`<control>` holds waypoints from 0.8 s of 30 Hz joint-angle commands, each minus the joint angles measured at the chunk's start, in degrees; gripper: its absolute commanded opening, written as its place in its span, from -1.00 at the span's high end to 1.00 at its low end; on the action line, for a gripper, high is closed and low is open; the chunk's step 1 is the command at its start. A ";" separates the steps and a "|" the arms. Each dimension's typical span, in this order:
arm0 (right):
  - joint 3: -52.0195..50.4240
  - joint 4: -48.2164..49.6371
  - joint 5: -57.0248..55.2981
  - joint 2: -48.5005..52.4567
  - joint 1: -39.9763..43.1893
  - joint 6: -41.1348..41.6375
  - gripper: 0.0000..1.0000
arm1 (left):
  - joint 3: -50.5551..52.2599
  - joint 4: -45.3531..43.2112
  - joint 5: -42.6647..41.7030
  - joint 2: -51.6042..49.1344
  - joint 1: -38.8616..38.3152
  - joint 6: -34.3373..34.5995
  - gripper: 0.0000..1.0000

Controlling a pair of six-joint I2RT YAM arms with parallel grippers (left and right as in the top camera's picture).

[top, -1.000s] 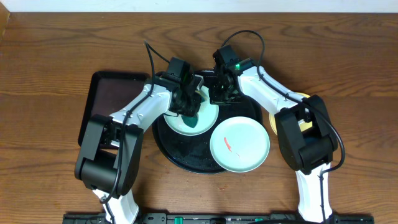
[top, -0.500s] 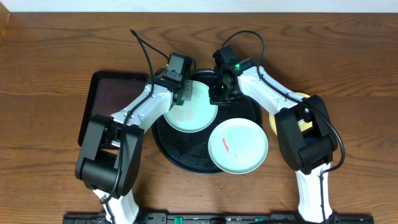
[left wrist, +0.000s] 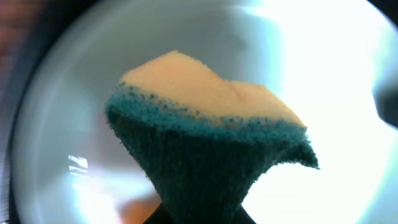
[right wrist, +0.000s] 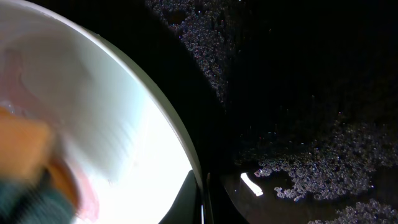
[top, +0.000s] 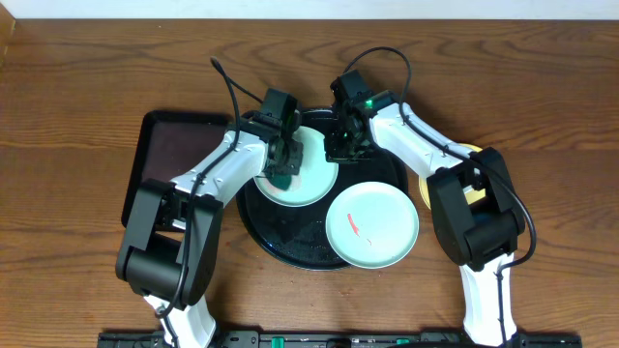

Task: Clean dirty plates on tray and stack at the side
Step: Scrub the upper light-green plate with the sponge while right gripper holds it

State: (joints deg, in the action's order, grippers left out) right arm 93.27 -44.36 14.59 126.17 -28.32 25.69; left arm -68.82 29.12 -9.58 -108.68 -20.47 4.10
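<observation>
Back from the rim, my left gripper [top: 283,164] has swung onto the mint plate [top: 314,182] again. Its fingers are clamped tight on the green-and-yellow sponge [left wrist: 205,143], with the plate directly beneath them on the black tray [top: 276,237]. My right gripper [top: 340,147] hasn't budged: fingers closed on that plate's far rim, tips down. Below-right of them sits the red-smeared plate [top: 372,224]. A hard stroke could skid the wiped plate into it and push it off the tray's edge. No writing is readable anywhere.
</observation>
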 commanded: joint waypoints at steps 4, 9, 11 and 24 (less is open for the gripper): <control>0.35 0.15 -0.85 1.46 -0.61 1.05 0.97 | -0.04 -0.37 -10.25 0.79 -0.28 -6.88 0.85; 0.35 0.22 -0.85 1.46 -0.61 1.05 0.98 | -0.04 -6.47 1.20 0.79 -0.24 -3.37 0.85; 0.35 0.24 -0.85 1.46 -0.61 1.05 0.98 | -0.04 -9.03 8.63 0.79 -0.24 0.31 0.85; 0.35 0.20 -0.85 1.46 -0.61 0.83 0.98 | -0.04 -5.40 15.10 0.79 -0.61 11.96 0.85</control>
State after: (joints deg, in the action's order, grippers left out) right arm 93.27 -44.31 14.59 126.17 -28.32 25.69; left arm -68.82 21.47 9.04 -108.68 -20.82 14.02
